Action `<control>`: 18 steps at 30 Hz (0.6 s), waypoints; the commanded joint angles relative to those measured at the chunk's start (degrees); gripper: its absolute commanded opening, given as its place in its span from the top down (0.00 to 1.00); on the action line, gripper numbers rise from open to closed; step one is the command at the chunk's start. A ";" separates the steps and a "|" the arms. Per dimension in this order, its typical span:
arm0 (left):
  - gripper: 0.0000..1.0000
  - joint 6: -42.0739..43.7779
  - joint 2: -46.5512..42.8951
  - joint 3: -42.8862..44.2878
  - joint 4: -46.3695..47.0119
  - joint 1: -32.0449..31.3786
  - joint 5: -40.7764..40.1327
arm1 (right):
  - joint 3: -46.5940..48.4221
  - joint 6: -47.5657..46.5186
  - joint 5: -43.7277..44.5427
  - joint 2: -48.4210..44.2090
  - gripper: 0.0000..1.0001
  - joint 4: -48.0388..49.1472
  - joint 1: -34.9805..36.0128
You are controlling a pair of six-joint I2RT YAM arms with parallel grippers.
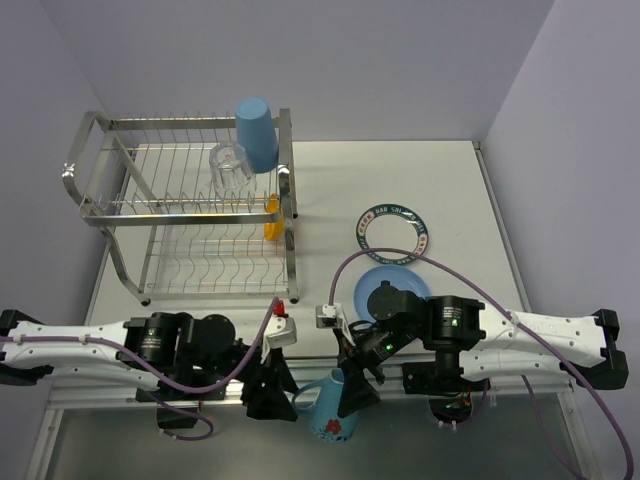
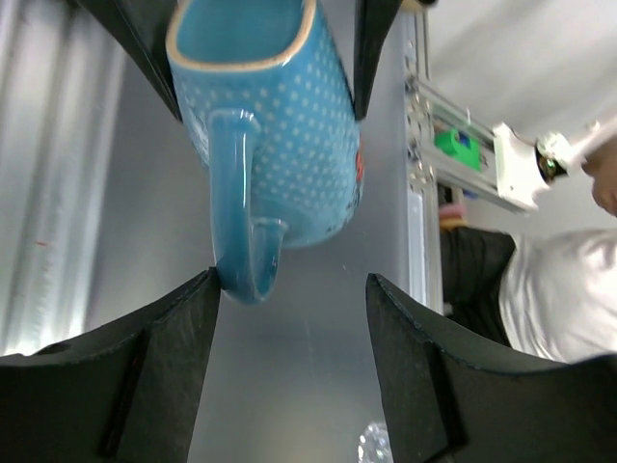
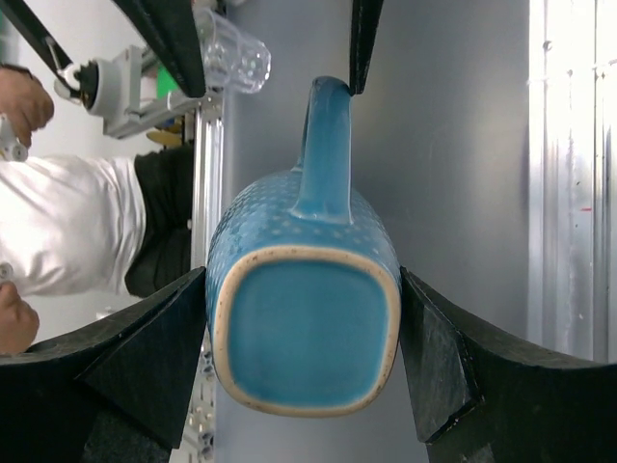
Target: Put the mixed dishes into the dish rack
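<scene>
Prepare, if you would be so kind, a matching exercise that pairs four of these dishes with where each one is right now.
Things:
1. light blue mug
2. blue tumbler
3. small yellow-orange bowl
4. white plate with dark patterned rim

Places:
A. flat on the table, right of the dish rack
B. gripped in the right tool
C. on the rack's upper tier, beside the clear glass
D. on edge at the rack's right end

Pairs: 1-B, 2-C, 3-D, 4-A

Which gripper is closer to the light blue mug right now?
Right. The right gripper clamps the light blue mug by its body, one finger on each side near the rim. The left gripper is open at the handle end, with the handle just at its fingertips.
</scene>
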 commanded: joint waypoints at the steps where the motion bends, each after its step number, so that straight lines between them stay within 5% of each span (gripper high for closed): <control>1: 0.33 -2.52 1.71 -1.54 3.82 -0.17 6.80 | 4.92 -2.11 0.49 0.35 1.00 0.40 1.25; 18: 0.33 -5.07 -1.63 -4.71 9.88 -0.16 2.24 | 7.12 -2.02 3.39 3.95 1.00 3.03 4.51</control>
